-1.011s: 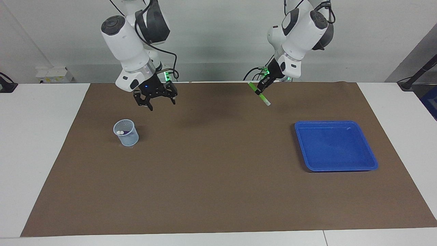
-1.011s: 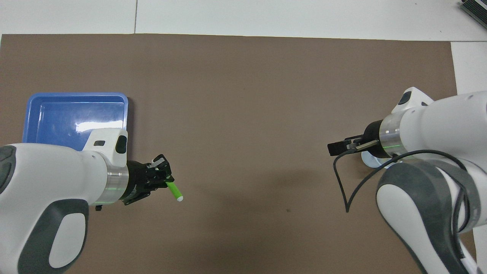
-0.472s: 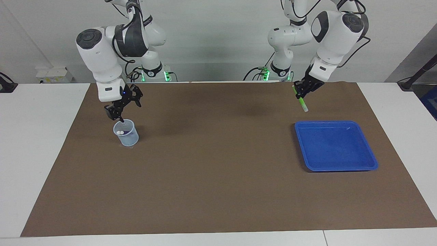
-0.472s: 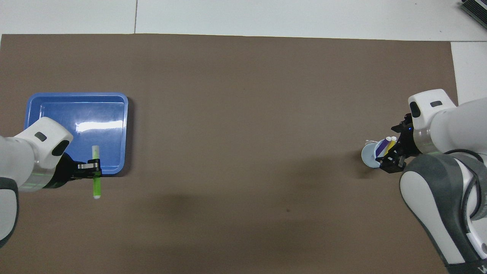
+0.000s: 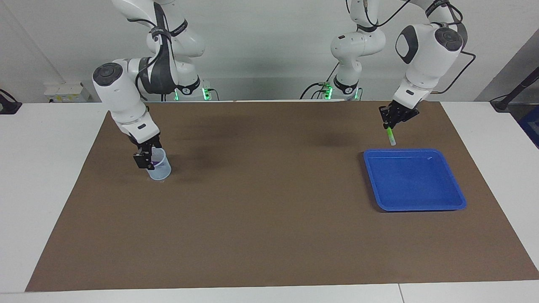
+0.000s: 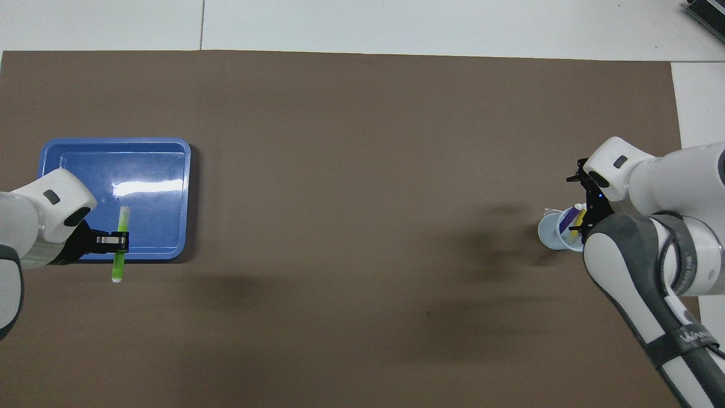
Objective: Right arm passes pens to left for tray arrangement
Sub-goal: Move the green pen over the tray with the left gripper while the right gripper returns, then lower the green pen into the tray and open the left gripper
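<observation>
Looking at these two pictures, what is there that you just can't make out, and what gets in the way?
- Facing view: the pens in the plastic cup are hidden by the right gripper at its rim.
- Overhead view: the purple pen and yellow pen show only their tops; the right arm covers part of the cup.
- Overhead view: part of the blue tray is covered by the left arm.
- Facing view: how high the green pen, held by the left gripper, hangs above the tray.
</observation>
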`<state>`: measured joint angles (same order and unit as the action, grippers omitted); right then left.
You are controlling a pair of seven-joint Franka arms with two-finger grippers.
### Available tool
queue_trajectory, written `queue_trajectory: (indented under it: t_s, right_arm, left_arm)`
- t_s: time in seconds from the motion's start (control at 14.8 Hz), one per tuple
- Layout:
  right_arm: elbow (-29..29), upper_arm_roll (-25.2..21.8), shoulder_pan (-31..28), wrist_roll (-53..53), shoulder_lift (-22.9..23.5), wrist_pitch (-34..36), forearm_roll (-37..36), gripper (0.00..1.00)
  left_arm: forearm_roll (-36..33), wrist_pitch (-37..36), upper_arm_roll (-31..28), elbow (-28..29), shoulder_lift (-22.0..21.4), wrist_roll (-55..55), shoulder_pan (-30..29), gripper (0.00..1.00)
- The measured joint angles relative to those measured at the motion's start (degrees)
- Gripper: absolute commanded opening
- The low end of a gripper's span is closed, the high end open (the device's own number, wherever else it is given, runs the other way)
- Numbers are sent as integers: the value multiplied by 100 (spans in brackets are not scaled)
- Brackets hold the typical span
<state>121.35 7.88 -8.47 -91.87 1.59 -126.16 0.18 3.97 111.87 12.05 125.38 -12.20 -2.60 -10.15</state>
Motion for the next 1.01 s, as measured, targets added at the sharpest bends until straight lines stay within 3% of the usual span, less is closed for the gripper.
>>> queue_trajectory:
  t_s: [0.27,1.01]
  right_arm:
    - [-2,60,10,-384,119,-71,-152,76]
    - [-1,42,-66,-574,120,35,-283,75]
  left_arm:
    - [-212,595,-2,6,531,-34,-85,0]
    - [-496,2133,-3,13,1722,-36,-106,0]
